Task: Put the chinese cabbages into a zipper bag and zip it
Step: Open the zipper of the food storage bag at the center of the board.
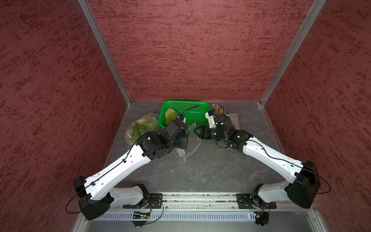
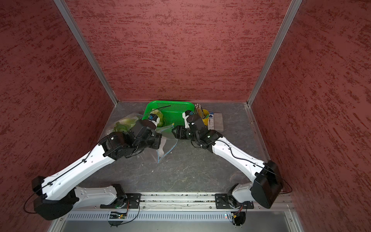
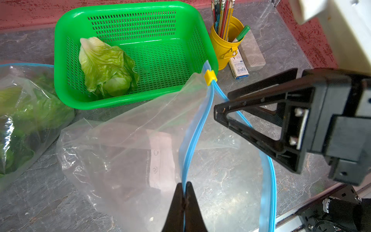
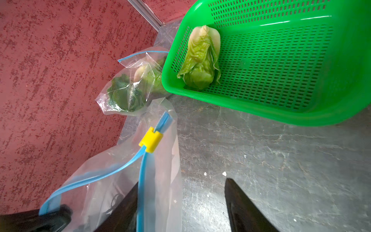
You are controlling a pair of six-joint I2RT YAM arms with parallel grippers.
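A clear zipper bag [image 3: 130, 150] with a blue rim and a yellow slider [image 3: 209, 77] lies open-mouthed in front of the green basket [image 3: 128, 8]. My left gripper [image 3: 185, 183] is shut on one blue rim strip. My right gripper [image 4: 181, 181] is open at the bag's mouth near the slider [image 4: 151, 139]; the other rim strip hangs against one of its fingers. One chinese cabbage [image 3: 106, 68] lies in the basket's left part, also visible in the right wrist view [image 4: 201, 60] and in a top view [image 1: 170, 115]. More cabbage leaves fill a second clear bag [image 1: 140, 128] at the left.
A yellow cup of pencils [image 3: 224, 46], a small box [image 3: 239, 66] and a grey block [image 3: 251, 52] stand right of the basket [image 2: 170, 102]. Red walls close in the table on three sides. The filled bag [image 4: 130, 90] lies against the basket's left corner.
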